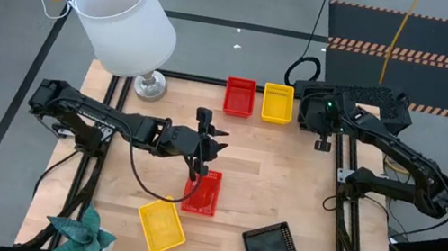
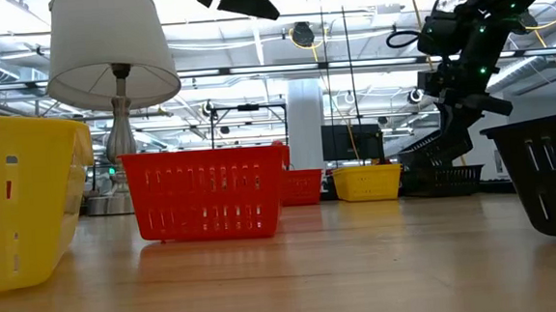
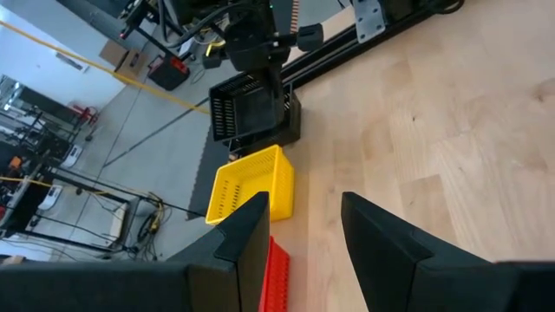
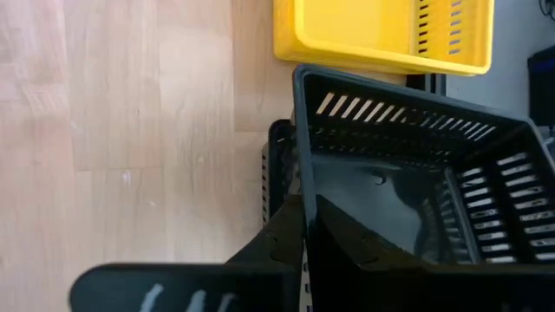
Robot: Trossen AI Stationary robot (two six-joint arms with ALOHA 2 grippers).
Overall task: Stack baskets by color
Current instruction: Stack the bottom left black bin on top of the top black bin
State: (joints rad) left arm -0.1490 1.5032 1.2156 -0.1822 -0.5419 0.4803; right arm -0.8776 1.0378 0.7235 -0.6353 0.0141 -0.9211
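My right gripper [image 4: 312,234] is at the table's far right corner, shut on a black basket [image 4: 408,182]. That basket is tilted over a second black basket [image 4: 276,173], beside a yellow basket [image 1: 278,104] and a red basket [image 1: 239,96]. My left gripper [image 3: 303,234] hangs open with nothing in it over the table's middle, above a red basket [image 1: 202,192]. Near the front edge lie another yellow basket [image 1: 162,225] and a black basket [image 1: 270,244]. My right gripper pinches one side wall of the black basket [image 4: 300,186], with one finger [image 4: 355,238] inside and the other outside. The fingers slant down from above. The basket sits tilted over the second black basket; whether it rests on that one, I cannot tell.
A lamp with a white shade [image 1: 123,22] stands at the far left corner. A green potted plant stands at the near left corner. Bare wood [image 1: 287,182] lies between the far row and the near baskets.
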